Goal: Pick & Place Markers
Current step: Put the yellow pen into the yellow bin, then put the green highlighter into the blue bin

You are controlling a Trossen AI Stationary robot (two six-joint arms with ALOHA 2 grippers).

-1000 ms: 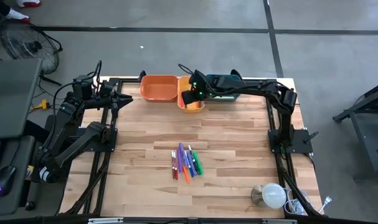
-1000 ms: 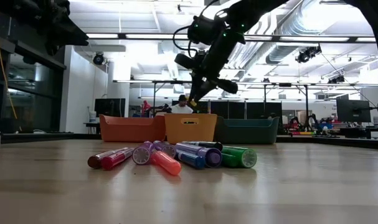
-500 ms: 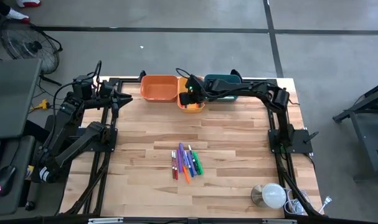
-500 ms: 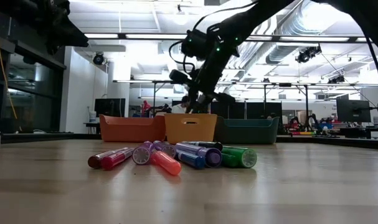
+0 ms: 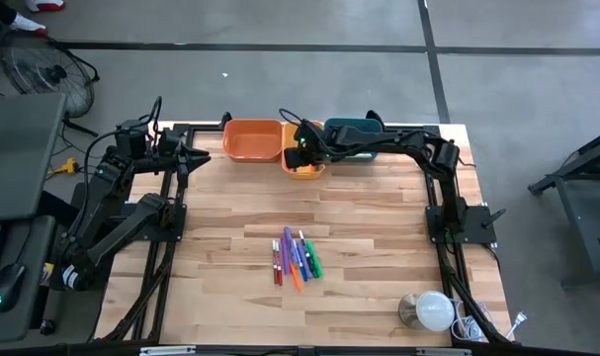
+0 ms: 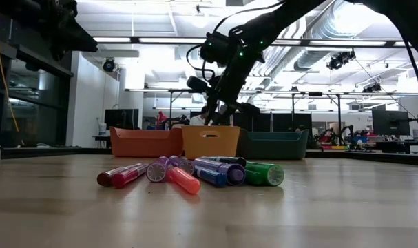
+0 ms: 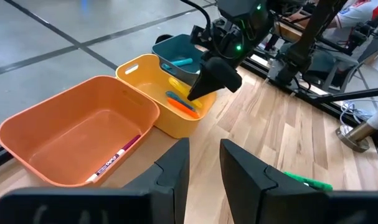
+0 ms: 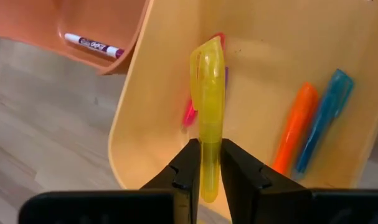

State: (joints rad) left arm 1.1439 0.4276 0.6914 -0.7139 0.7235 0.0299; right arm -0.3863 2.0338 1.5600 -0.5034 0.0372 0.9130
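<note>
While the right gripper (image 8: 204, 163) hangs over the yellow plastic bin (image 5: 301, 168), a slim yellow marker (image 8: 208, 118) stands between its two dark fingers (image 8: 186, 163), which sit against the barrel on either side; whether they are clamping it or have begun to let go cannot be told. Inside that bin, below the yellow marker, lie an orange marker (image 8: 293, 129), a light blue marker (image 8: 324, 118) just beside it, and a pink one (image 8: 190, 114) partly hidden behind the yellow barrel. Right arm reaches from its base across the far edge of the wooden table (image 5: 379, 247) to the yellow bin, wrist tipped downward. On the left of the yellow bin, touching it, the orange plastic bin (image 5: 252, 139) holds one white-barrelled marker (image 7: 117, 157) with dark print, not readable. Nearer the table's front from the yellow bin, well apart, a loose cluster of markers (image 5: 296, 257) lies on the wood. Left gripper (image 7: 204, 165) is held off to the left of the orange bin, fingers slightly apart, nothing between them.
</note>
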